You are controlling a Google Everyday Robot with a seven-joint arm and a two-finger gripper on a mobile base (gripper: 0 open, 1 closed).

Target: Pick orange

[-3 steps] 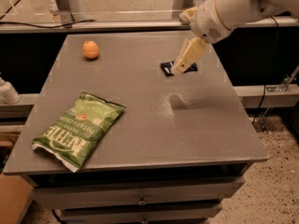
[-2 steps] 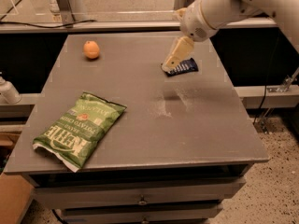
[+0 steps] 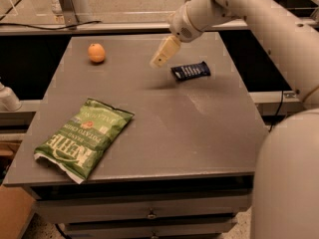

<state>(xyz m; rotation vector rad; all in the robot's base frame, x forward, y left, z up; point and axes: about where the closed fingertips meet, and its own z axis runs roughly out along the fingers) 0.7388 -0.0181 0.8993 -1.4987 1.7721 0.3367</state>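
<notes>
the orange (image 3: pixel 96 53) is seen near the far left corner of the worktop (image 3: pixel 199 128), resting alone on the grey surface. the gripper (image 3: pixel 158 61) is held above the far middle of the worktop, well apart from the orange and tilted downward; whether it is open or closed cannot be told. 1 dark blue snack bar (image 3: pixel 190 71) lies near it, toward the far right corner. 1 green chip bag (image 3: pixel 83 137) lies at the near left corner.
</notes>
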